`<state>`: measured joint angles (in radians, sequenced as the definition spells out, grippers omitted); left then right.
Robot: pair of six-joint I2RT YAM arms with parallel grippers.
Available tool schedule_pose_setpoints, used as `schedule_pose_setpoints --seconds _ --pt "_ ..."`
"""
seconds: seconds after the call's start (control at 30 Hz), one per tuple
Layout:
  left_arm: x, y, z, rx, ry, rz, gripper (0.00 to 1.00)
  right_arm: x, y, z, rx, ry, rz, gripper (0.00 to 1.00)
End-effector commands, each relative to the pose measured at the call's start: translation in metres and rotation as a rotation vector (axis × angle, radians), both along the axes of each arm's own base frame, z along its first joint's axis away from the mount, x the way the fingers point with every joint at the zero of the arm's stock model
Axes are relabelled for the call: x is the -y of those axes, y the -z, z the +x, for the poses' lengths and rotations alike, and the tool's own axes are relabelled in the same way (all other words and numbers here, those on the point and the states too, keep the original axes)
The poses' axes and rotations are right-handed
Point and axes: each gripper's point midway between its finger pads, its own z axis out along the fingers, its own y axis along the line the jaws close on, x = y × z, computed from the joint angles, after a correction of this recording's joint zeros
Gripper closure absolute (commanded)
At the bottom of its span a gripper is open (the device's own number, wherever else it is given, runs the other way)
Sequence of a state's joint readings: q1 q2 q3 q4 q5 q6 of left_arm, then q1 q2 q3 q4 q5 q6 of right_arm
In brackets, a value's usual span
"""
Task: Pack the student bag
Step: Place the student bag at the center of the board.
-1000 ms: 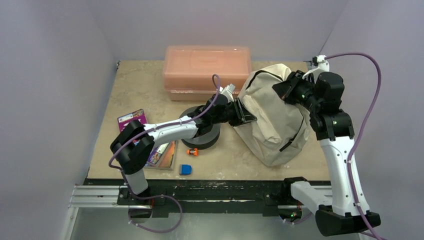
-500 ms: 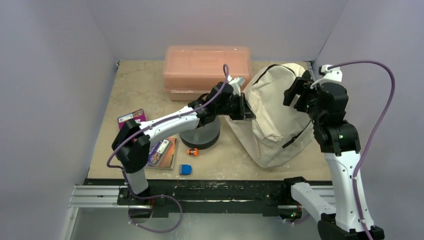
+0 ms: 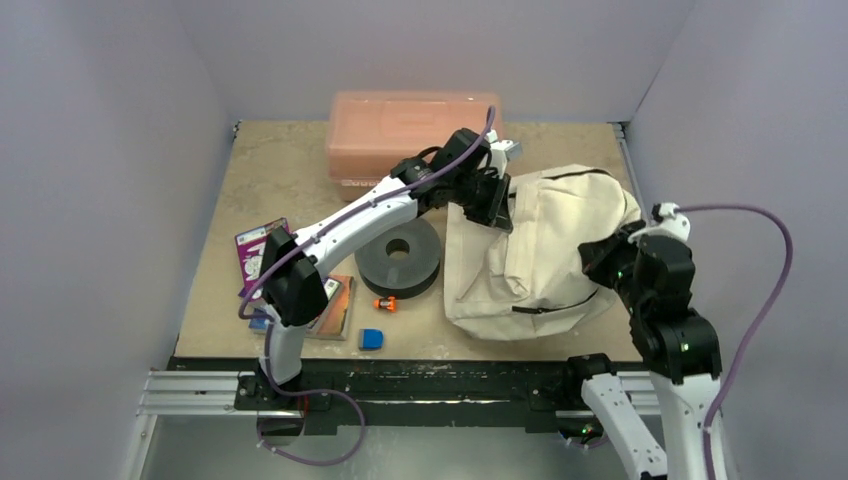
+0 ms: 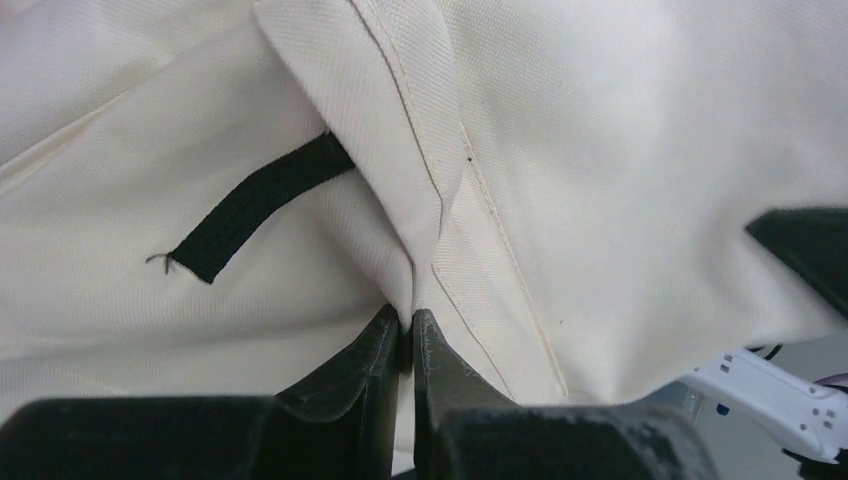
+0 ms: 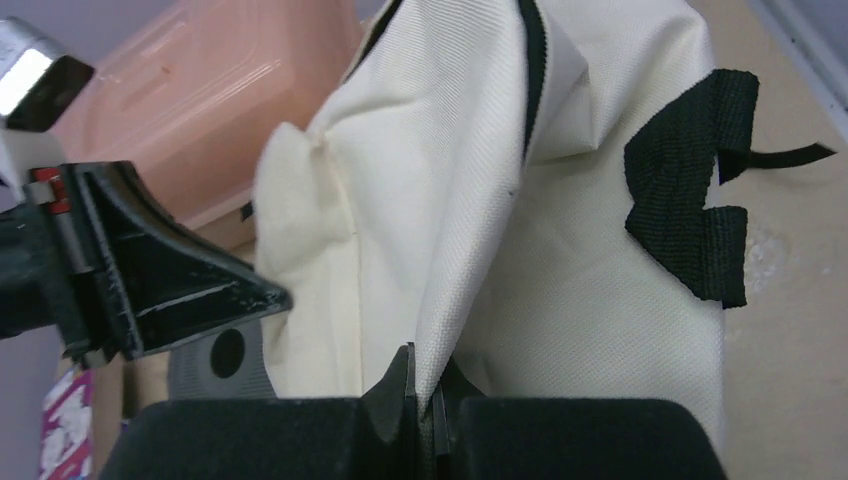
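The cream student bag (image 3: 540, 250) lies slumped on the right half of the table (image 3: 280, 180), at about 3 o'clock from its centre. The left gripper (image 3: 492, 205) is at the bag's 10 o'clock edge, its jaws pinched tight on a seamed fold of the fabric. The right gripper (image 3: 603, 262) is at the 4 o'clock edge, clamped on another fold. A grey disc (image 3: 400, 258) sits just beside the bag at 9 o'clock. A salmon-pink box (image 3: 400, 130) stands at 11 o'clock.
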<state>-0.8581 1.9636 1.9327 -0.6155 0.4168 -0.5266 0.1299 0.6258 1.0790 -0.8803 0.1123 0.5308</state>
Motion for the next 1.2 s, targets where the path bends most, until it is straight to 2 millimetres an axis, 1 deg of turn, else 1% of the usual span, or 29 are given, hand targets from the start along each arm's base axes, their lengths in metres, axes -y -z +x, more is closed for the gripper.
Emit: schedule_pose_setpoints --seconds 0.0,0.03,0.07,0.13,0.2,0.23,0.27,0.37,0.4,0.47,0.53,0.63,0.7,0.73,0.77,0.8,0.83,0.87,0.9,0.93,1.0,1.03,1.07,1.1,1.13,1.17 --pt "0.011 -0.038 -0.002 0.048 0.054 -0.05 0.76 0.001 -0.003 -0.022 0.061 0.148 0.245 1.0" --pt "0.011 -0.039 -0.001 0.04 0.048 -0.039 0.65 0.006 -0.008 -0.023 0.094 0.19 0.272 1.0" --pt "0.009 -0.042 -0.001 0.04 0.039 -0.034 0.51 0.018 -0.014 -0.023 0.135 0.263 0.275 1.0" --pt "0.002 -0.044 -0.003 0.046 0.02 -0.026 0.31 0.039 -0.03 -0.015 0.205 0.368 0.24 1.0" --pt "-0.009 -0.05 -0.007 0.065 0.003 -0.021 0.14 0.056 -0.047 -0.001 0.225 0.454 0.177 1.0" --pt "-0.015 -0.051 -0.009 0.07 -0.008 -0.014 0.1 0.062 -0.06 0.008 0.236 0.484 0.147 1.0" --pt "-0.022 -0.055 -0.012 0.078 -0.017 -0.009 0.08 0.068 -0.068 0.018 0.236 0.518 0.116 1.0" --pt "-0.042 -0.064 -0.022 0.11 -0.039 -0.007 0.07 0.082 -0.089 0.048 0.245 0.596 0.023 1.0" --pt "-0.052 -0.072 -0.028 0.128 -0.049 -0.017 0.07 0.087 -0.097 0.059 0.259 0.619 -0.005 1.0" --pt "-0.066 -0.074 -0.033 0.149 -0.071 -0.008 0.07 0.094 -0.114 0.077 0.269 0.667 -0.045 1.0" --pt "-0.077 -0.076 -0.04 0.162 -0.081 -0.013 0.06 0.1 -0.135 0.097 0.303 0.705 -0.068 1.0" --pt "-0.088 -0.075 -0.05 0.165 -0.078 -0.018 0.06 0.108 -0.159 0.117 0.355 0.742 -0.05 1.0" --pt "-0.093 -0.071 -0.054 0.167 -0.078 -0.017 0.06 0.111 -0.167 0.122 0.384 0.774 -0.023 1.0" --pt "-0.094 -0.067 -0.055 0.167 -0.078 -0.017 0.06 0.112 -0.159 0.121 0.371 0.797 -0.004 1.0" --pt "-0.095 -0.061 -0.056 0.162 -0.075 -0.015 0.06 0.111 -0.15 0.118 0.376 0.824 0.059 1.0" --pt "-0.094 -0.056 -0.058 0.154 -0.071 -0.021 0.06 0.112 -0.136 0.115 0.37 0.842 0.085 1.0" --pt "-0.094 -0.046 -0.061 0.129 -0.066 -0.023 0.06 0.104 -0.117 0.115 0.345 0.809 0.112 1.0" --pt "-0.091 -0.042 -0.063 0.116 -0.062 -0.039 0.06 0.093 -0.094 0.117 0.308 0.754 0.151 1.0" --pt "-0.089 -0.036 -0.065 0.099 -0.059 -0.055 0.06 0.079 -0.067 0.115 0.242 0.675 0.164 1.0" --pt "-0.086 -0.031 -0.067 0.082 -0.052 -0.068 0.06 0.062 -0.04 0.111 0.174 0.614 0.235 0.9" --pt "-0.081 -0.024 -0.068 0.058 -0.045 -0.083 0.06 0.026 0.003 0.096 0.041 0.443 0.286 0.78" --pt "-0.08 -0.017 -0.068 0.042 -0.045 -0.078 0.06 0.005 0.018 0.085 -0.011 0.337 0.308 0.72" --pt "-0.078 -0.012 -0.067 0.03 -0.048 -0.075 0.06 -0.016 0.03 0.074 -0.055 0.225 0.349 0.69" --pt "-0.077 -0.007 -0.066 0.015 -0.049 -0.074 0.06 -0.043 0.036 0.063 -0.083 0.088 0.419 0.69" --pt "-0.075 -0.002 -0.064 -0.001 -0.051 -0.075 0.06 -0.065 0.042 0.048 -0.12 -0.034 0.478 0.69" --pt "-0.072 0.002 -0.062 -0.018 -0.054 -0.081 0.05 -0.075 0.06 0.03 -0.164 -0.163 0.415 0.6"
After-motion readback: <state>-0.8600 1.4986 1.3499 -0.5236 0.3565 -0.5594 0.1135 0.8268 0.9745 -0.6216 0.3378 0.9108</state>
